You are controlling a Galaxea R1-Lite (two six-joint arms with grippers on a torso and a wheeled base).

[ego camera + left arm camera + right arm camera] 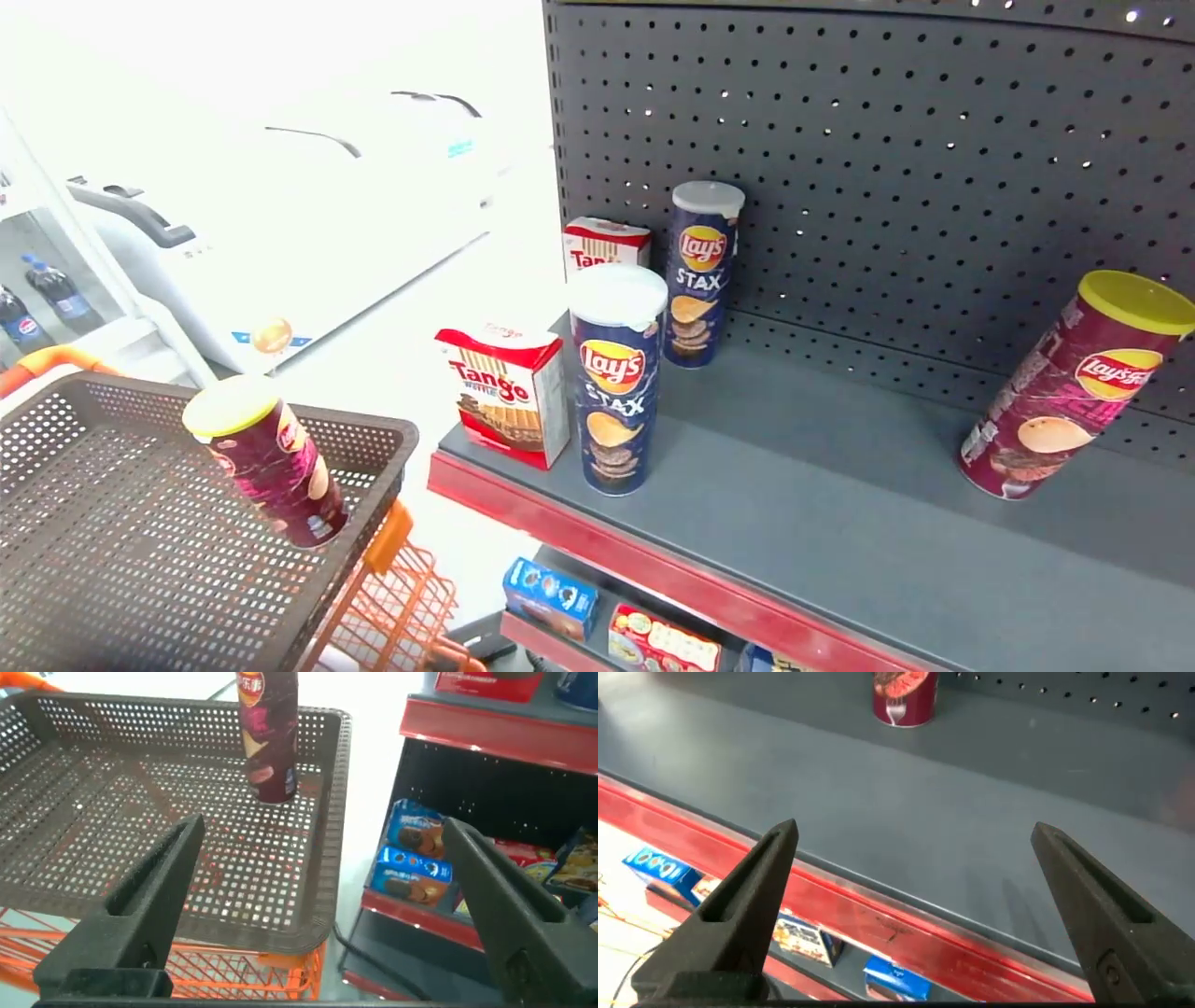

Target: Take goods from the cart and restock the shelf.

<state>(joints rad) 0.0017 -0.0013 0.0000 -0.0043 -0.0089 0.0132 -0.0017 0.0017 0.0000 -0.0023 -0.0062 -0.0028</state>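
Left gripper (322, 910): jaws spread wide, nothing between them. It hangs over the near corner of the cart basket (140, 793), partly over the gap between the basket and the lower shelf (439, 917). The maroon chip can (269, 733) stands upright on the mesh near the basket corner on the shelf side, well apart from the gripper. The head view shows its yellow lid.

Right gripper (915, 910): also wide open and empty, over the front of the shelf (924, 793), with the red lip (878, 905) below it. The second maroon can (904, 695) stands farther back on the shelf near the pegboard (887, 168), well apart from the gripper.

At the shelf's left end the front blue can (616, 383) stands near the edge, and the rear blue can (702, 275) is by the pegboard. The front wafer box (509, 392) is just beside the front blue can. The rear wafer box (605, 245) sits behind it. Blue cookie boxes (411, 863) sit on the lower shelf.
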